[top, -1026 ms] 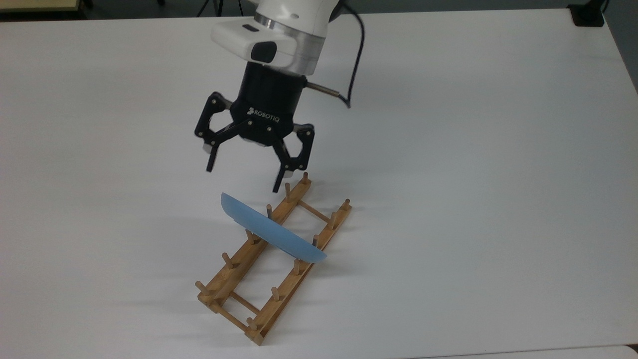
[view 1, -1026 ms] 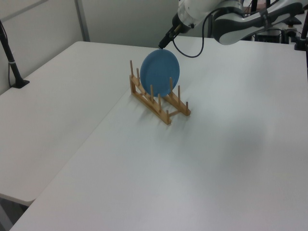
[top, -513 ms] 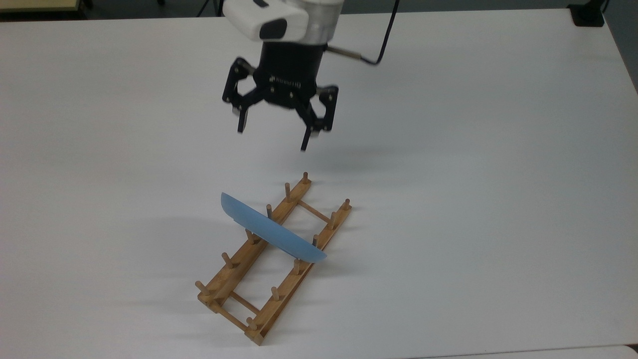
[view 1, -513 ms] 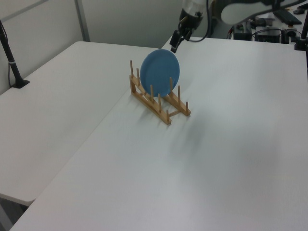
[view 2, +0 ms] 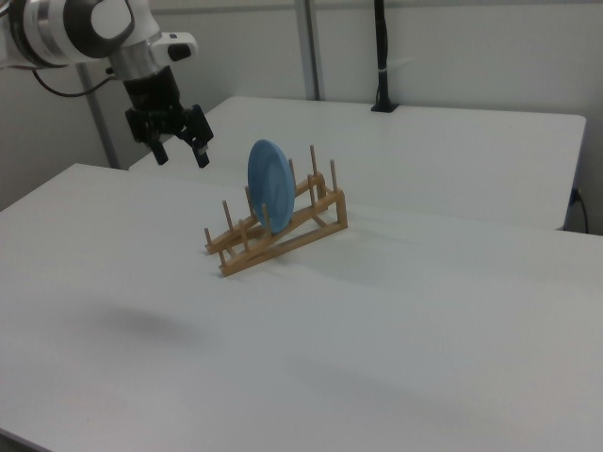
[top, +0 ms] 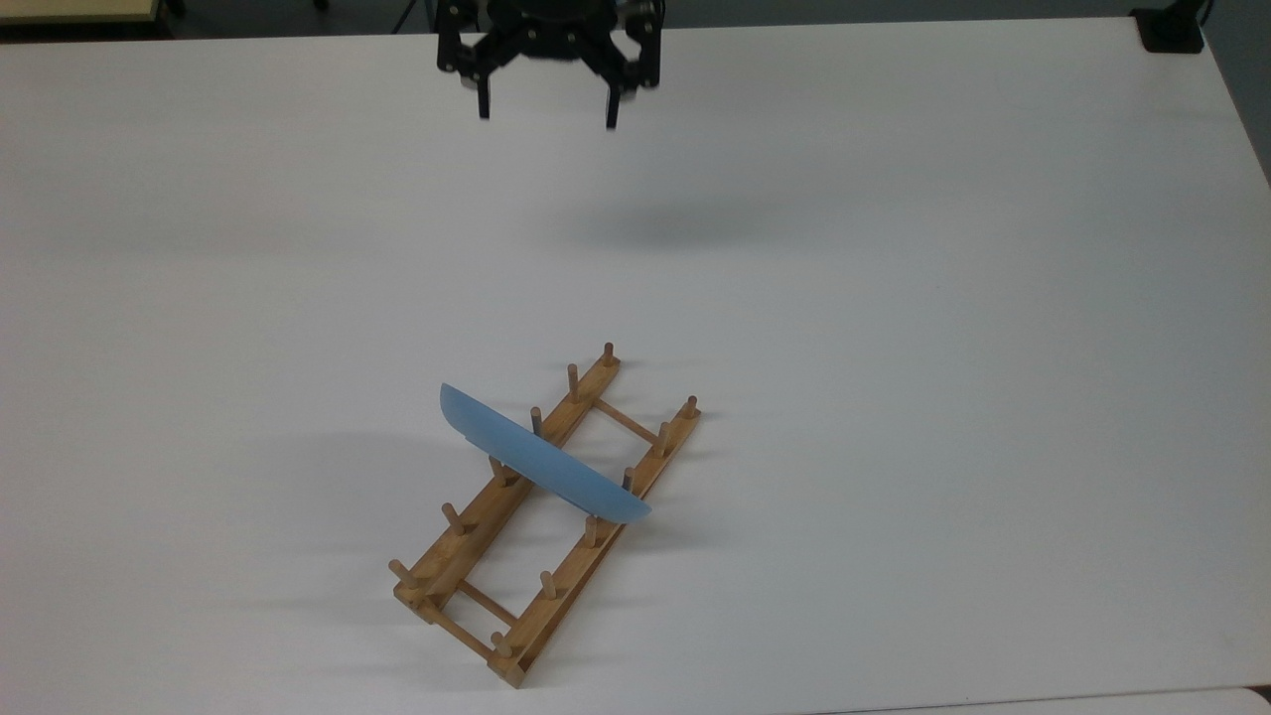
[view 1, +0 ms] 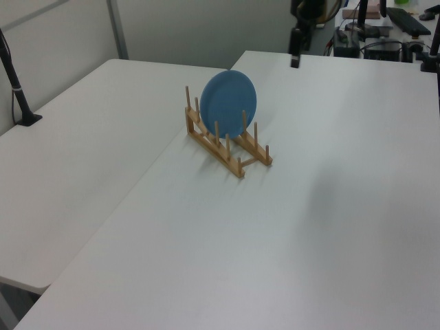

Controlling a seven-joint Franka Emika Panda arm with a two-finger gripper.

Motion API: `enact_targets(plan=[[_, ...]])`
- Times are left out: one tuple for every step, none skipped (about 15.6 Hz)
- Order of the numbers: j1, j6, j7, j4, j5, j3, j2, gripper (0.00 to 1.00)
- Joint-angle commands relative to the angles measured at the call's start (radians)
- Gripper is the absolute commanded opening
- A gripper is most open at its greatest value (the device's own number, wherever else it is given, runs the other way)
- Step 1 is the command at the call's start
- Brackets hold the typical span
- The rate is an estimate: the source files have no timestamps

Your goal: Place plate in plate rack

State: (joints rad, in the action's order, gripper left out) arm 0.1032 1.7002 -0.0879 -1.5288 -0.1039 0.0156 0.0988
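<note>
A: In the top view, where is the plate (top: 541,469) against the gripper (top: 546,107)?
B: The gripper hangs at the top edge of the frame, just left of centre, fingers spread wide and holding nothing. The plate stands on edge in the plate rack (top: 549,515) in the lower middle of the frame, well apart from the gripper, with bare white table (top: 943,298) between them.
A: Which way does it run?
B: Its edge shows as a thin blue arc from upper left to lower right, crossing both rails. The rack's long axis runs the other way, from lower left to upper right.

A: And the left view?
B: The plate (view 1: 228,103) sits upper centre, its round face turned toward the camera, upright between the pegs. The rack (view 1: 227,143) slants from upper left to lower right. A dark finger of the gripper (view 1: 294,56) hangs near the top edge, up and to the right of the plate, clear of it.

A: The right view?
B: The gripper (view 2: 179,148) is in the upper left, spread wide and empty, left of the plate (view 2: 268,184) and not touching it. The plate stands upright near the middle of the rack (view 2: 278,229), which slants from lower left to upper right.
</note>
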Motion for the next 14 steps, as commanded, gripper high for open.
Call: enact_targets(plan=[[-0.019,-0.077,0.086,-0.042,0.064,-0.006,-0.054,1.0],[-0.02,-0.092,0.085,-0.044,0.064,-0.006,-0.06,1.0],[-0.025,-0.099,0.074,-0.045,0.064,-0.008,-0.062,1.0],[-0.034,-0.096,0.051,-0.053,0.064,-0.008,-0.063,1.0],[-0.042,-0.099,0.007,-0.062,0.064,-0.009,-0.064,1.0],[-0.043,-0.091,-0.019,-0.059,0.062,-0.009,-0.064,1.0],[-0.048,-0.089,-0.021,-0.057,0.058,-0.009,-0.062,1.0],[-0.051,-0.089,-0.013,-0.057,0.052,-0.009,-0.062,1.0],[-0.053,-0.089,-0.013,-0.057,0.05,-0.011,-0.062,1.0],[-0.051,-0.091,-0.013,-0.056,0.049,-0.011,-0.062,1.0],[-0.053,-0.091,-0.013,-0.054,0.049,-0.013,-0.06,1.0],[-0.053,-0.089,-0.013,-0.051,0.047,-0.013,-0.06,1.0],[-0.056,-0.088,-0.013,-0.05,0.043,-0.013,-0.059,1.0],[-0.059,-0.086,-0.012,-0.05,0.041,-0.013,-0.059,1.0]])
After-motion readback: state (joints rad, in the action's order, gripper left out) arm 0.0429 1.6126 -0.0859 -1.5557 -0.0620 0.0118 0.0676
